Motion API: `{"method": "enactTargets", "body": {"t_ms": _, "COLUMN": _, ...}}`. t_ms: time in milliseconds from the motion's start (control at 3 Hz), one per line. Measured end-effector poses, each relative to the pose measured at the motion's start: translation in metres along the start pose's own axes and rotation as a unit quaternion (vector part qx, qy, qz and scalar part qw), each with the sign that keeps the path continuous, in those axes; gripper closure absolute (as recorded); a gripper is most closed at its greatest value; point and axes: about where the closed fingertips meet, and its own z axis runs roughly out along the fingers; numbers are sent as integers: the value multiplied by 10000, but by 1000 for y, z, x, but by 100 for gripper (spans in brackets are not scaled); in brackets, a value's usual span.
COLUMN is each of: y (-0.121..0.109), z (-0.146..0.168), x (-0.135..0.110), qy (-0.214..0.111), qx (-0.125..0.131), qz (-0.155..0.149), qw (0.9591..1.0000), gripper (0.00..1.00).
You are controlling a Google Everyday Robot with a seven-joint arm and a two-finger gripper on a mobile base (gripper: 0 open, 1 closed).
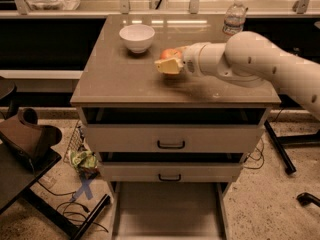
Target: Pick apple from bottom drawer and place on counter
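My gripper point(170, 63) is over the middle of the counter point(120, 86), shut on the apple point(170, 54), a small red-orange fruit that shows just above the yellowish fingers point(168, 67). The apple is held slightly above the counter's surface, to the right of the white bowl point(137, 37). The white arm reaches in from the right. The bottom drawer point(167, 215) is pulled out at the foot of the cabinet, and its flat floor shows nothing on it.
A water bottle point(234, 16) stands at the counter's back right. Two shut drawers with black handles point(171, 144) sit below the counter. A dark table with a brown object point(25, 136) is at the left. Cables and litter lie on the floor.
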Motion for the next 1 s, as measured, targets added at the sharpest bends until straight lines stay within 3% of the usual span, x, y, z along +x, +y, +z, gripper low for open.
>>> {"method": "enactTargets", "body": {"t_ms": 1000, "y": 3, "z": 6, "x": 2, "qy": 12, "qx": -48, "qz": 16, "qw": 10000, "gripper": 28}}
